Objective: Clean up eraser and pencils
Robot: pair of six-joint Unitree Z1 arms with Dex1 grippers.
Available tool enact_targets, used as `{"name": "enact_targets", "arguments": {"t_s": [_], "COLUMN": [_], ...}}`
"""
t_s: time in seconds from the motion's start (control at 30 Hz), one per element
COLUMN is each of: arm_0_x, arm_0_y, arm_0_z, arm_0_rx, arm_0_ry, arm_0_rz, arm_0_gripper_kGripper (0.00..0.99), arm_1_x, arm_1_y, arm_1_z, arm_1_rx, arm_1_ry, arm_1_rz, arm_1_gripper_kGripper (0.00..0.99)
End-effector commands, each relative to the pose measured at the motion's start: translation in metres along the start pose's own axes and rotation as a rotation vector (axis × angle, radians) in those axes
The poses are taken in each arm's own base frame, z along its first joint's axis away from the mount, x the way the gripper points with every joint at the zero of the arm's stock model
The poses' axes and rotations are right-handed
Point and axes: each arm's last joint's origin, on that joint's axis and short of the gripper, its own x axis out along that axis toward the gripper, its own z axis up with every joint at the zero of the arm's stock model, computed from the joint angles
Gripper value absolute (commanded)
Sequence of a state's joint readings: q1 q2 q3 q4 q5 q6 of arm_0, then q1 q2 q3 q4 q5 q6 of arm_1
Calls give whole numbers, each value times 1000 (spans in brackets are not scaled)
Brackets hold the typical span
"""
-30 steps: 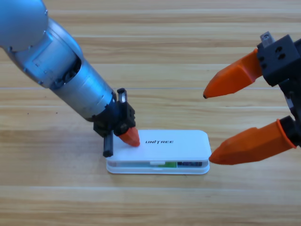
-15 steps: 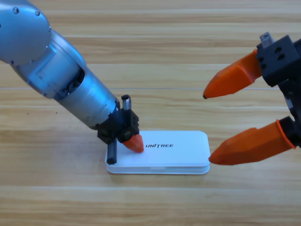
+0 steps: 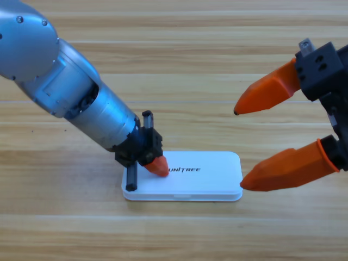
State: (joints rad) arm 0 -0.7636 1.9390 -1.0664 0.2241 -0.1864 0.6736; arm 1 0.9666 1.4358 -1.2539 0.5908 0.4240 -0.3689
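White case [image 3: 201,182], lid down, near the wooden table's [image 3: 179,54] front edge; eraser and pencils not visible, presumably enclosed. Left gripper [image 3: 155,165]: orange tip on the lid's left end, likely pressing it closed; jaws closed. Right gripper [image 3: 239,149]: waiting at the table's right edge, jaws spread, empty.

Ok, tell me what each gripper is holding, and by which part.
Nothing is held. The left gripper presses its orange tip on the lid of the white case, near its left end. The right gripper waits open at the right edge, empty.
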Motion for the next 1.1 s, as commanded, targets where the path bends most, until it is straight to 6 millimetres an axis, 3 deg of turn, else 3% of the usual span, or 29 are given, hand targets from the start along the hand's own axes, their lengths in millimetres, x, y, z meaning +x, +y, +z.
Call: {"name": "enact_targets", "arguments": {"t_s": [0.03,0.07,0.13,0.17,0.2,0.27,0.47,0.6,0.67,0.77,0.9,1.1], "arm_0_x": [15,7,-15,-28,-45,-83,-226,-283,-293,-287,-265,-233], "arm_0_y": [-12,-11,-11,-10,-11,-12,-27,-61,-76,-90,-98,-100], "arm_0_z": [-6,-3,4,8,12,22,46,51,47,40,33,25], "arm_0_rx": [-17,-23,-17,-16,-15,-13,-40,3,37,87,119,115], "arm_0_ry": [64,57,40,23,3,-36,-169,-240,-268,-292,-292,-278], "arm_0_rz": [-65,-56,-31,-16,3,41,123,90,56,-50,-146,-134], "arm_0_gripper_kGripper": [0,0,571,802,930,990,990,990,990,989,990,990], "arm_1_x": [24,24,25,25,25,26,26,26,26,27,26,26], "arm_1_y": [-7,-7,-7,-7,-7,-7,-8,-8,-8,-8,-8,-8], "arm_1_z": [-5,-5,-5,-5,-5,-6,-5,-5,-5,-5,-5,-5], "arm_1_rx": [34,35,35,37,37,37,37,37,37,38,37,38], "arm_1_ry": [54,55,56,59,59,60,60,60,60,62,60,62], "arm_1_rz": [35,36,36,37,37,38,38,38,38,38,38,38], "arm_1_gripper_kGripper": [943,943,943,943,943,943,943,943,943,943,943,943]}}
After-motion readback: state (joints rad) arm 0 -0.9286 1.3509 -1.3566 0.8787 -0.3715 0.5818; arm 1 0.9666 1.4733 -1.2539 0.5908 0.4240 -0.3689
